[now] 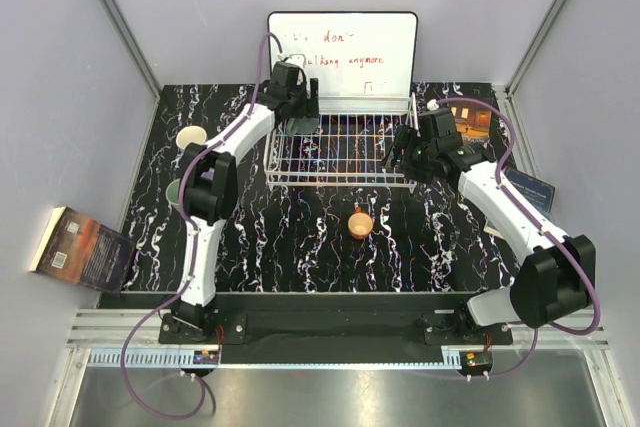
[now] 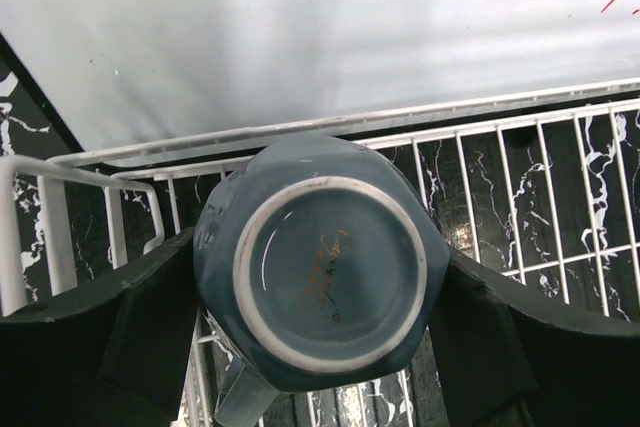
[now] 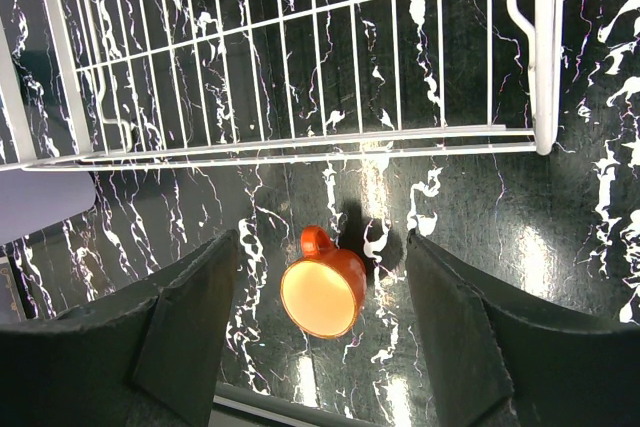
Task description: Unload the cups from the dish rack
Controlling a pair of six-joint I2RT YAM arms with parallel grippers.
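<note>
A light blue mug (image 2: pixel 320 272) stands upside down in the back left corner of the white wire dish rack (image 1: pixel 340 152), its handle toward the camera. My left gripper (image 2: pixel 318 277) has closed round it, and both pads (image 2: pixel 150 317) touch its sides. From above, that gripper (image 1: pixel 300 112) sits over the mug (image 1: pixel 303 126). A small orange cup (image 3: pixel 323 292) rests on the black marble table in front of the rack (image 3: pixel 300 57). My right gripper (image 3: pixel 322 267) hovers high above it, open and empty, by the rack's front right corner (image 1: pixel 402 155). The orange cup (image 1: pixel 360 224) is apart from both arms.
A cream cup (image 1: pixel 191 136) and a darker cup (image 1: pixel 175 190) stand on the table left of the left arm. A whiteboard (image 1: pixel 345 52) leans behind the rack. Books lie at the left (image 1: pixel 85 247) and right (image 1: pixel 530 190), with a box (image 1: pixel 470 119) at the back right.
</note>
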